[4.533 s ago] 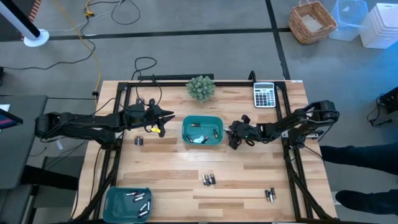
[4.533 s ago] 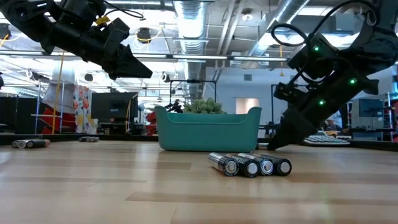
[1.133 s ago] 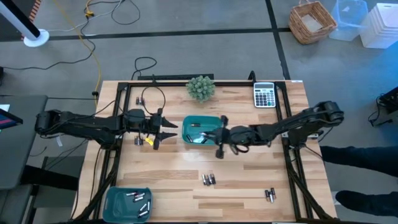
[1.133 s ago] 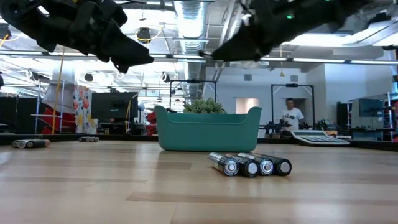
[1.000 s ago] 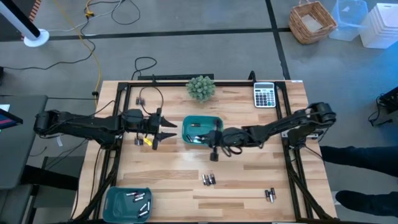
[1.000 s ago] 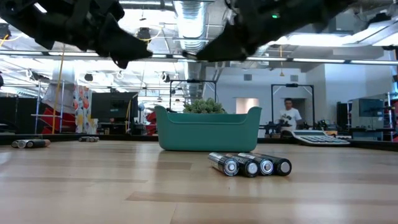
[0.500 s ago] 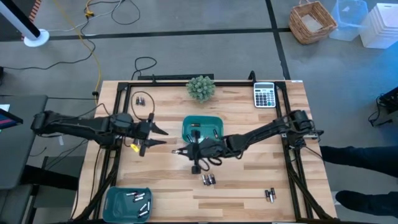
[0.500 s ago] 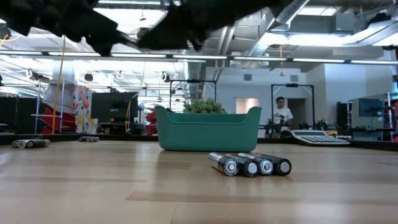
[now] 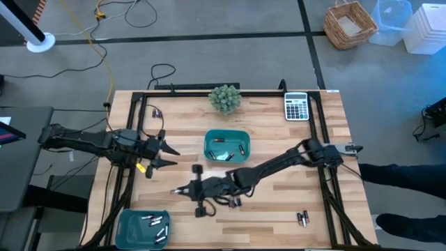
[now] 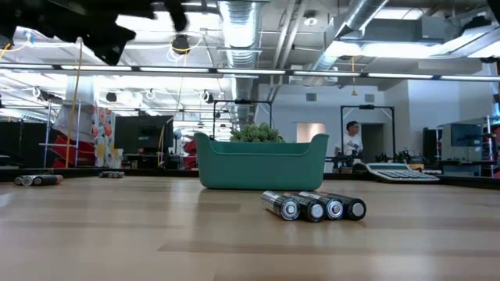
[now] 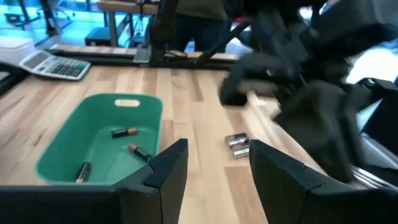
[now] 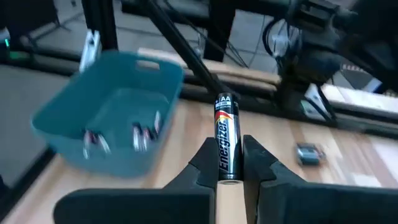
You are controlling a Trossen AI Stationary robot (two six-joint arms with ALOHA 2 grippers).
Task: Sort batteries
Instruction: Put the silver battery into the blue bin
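Observation:
My right gripper (image 9: pixel 178 189) reaches across the table's middle toward the near left and is shut on a black AA battery (image 12: pixel 225 140). Ahead of it stands the near-left teal tray (image 12: pixel 74 124), also seen at the table's corner (image 9: pixel 132 226), with several batteries inside. My left gripper (image 9: pixel 164 154) hangs open at the table's left, above the wood; its wrist view looks onto the middle teal tray (image 11: pixel 62 155), which holds four batteries (image 11: pixel 124 132). A group of batteries (image 10: pixel 314 207) lies on the table near the middle, partly under my right arm (image 9: pixel 234 201). My right gripper pinches the battery's rear half (image 12: pixel 227 169) between its two fingers. The battery lies along the fingers, and its far end (image 12: pixel 224 99) sticks out past the tips. The fingers point almost level toward the table's left, and the battery is lifted clear of the table.
More batteries lie at the near right (image 9: pixel 302 218) and at the far left (image 9: pixel 156 111). A small plant (image 9: pixel 225 97) and a grey calculator (image 9: pixel 296 107) stand at the far edge. A person (image 10: pixel 352 144) stands in the room behind. Black frame rails run along both table sides.
My right gripper has swung from beside the middle tray toward the table's near left, carrying the battery, and now stands short of the near-left tray. My left gripper has drawn back toward the table's left edge, still open.

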